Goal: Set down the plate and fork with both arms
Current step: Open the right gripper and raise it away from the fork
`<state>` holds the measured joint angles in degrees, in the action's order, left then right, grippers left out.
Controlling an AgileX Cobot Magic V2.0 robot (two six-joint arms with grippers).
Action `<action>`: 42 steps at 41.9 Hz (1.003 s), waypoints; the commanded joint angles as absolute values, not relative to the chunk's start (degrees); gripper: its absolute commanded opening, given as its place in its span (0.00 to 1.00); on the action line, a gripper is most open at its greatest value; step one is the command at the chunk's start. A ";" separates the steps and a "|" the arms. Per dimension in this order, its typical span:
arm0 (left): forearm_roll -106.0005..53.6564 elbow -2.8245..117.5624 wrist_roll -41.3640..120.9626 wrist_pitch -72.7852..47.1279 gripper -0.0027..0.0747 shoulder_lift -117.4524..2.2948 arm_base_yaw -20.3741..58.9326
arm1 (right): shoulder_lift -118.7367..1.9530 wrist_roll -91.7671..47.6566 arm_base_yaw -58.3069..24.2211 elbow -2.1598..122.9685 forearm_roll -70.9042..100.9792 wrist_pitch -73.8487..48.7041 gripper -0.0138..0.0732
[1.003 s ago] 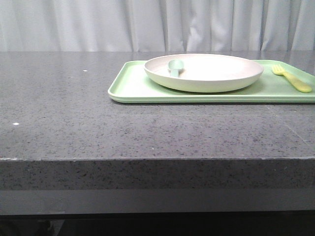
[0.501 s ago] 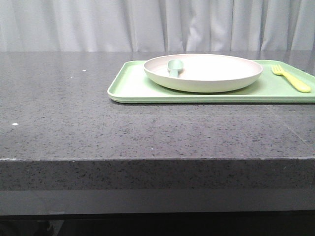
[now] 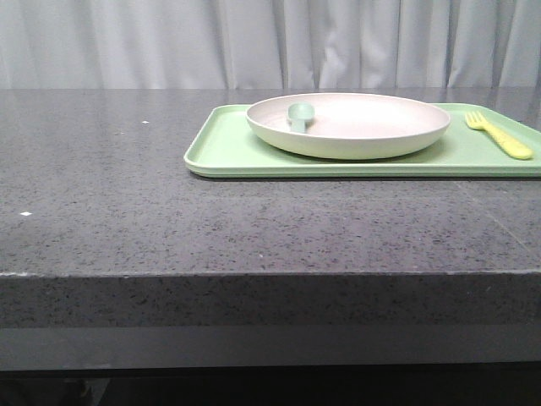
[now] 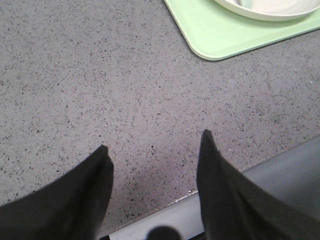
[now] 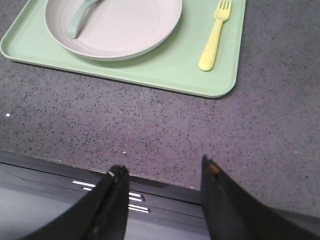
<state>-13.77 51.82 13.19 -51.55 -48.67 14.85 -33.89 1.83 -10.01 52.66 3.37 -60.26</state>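
Note:
The cream plate (image 3: 348,124) sits on a light green tray (image 3: 228,152) at the right of the table; it also shows in the right wrist view (image 5: 114,25) and partly in the left wrist view (image 4: 267,8). The pale yellow fork (image 3: 500,135) lies on the tray right of the plate, tines away from me (image 5: 215,36). My left gripper (image 4: 155,140) is open and empty over the table's front edge, left of the tray. My right gripper (image 5: 162,166) is open and empty at the table's front edge, in front of the tray. Neither gripper shows in the front view.
A pale teal spoon (image 3: 299,113) lies in the plate (image 5: 80,17). The dark speckled table (image 3: 127,194) stretches bare to the left of the tray. A grey curtain (image 3: 169,42) hangs behind the table.

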 commanded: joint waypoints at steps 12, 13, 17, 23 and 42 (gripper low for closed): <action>-14.67 53.43 13.09 -48.59 0.51 -48.31 14.78 | -31.73 1.15 -10.07 52.00 2.96 -53.76 0.42; -14.67 53.43 13.09 -48.59 0.51 -48.31 14.78 | -31.73 1.15 -10.07 52.00 2.96 -53.76 0.39; -14.67 53.43 13.09 -48.37 0.49 -48.40 14.78 | -31.73 1.15 -10.07 52.00 2.96 -53.74 0.24; -14.67 53.21 13.09 -47.62 0.27 -48.93 14.78 | -31.73 1.15 -10.07 52.00 2.96 -53.74 0.08; -8.16 53.21 3.64 -44.03 0.01 -49.34 14.78 | -31.73 1.15 -10.07 52.00 2.96 -53.13 0.08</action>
<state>-8.17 51.69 4.77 -48.23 -49.43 14.85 -31.46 1.83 -10.01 50.90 3.37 -57.39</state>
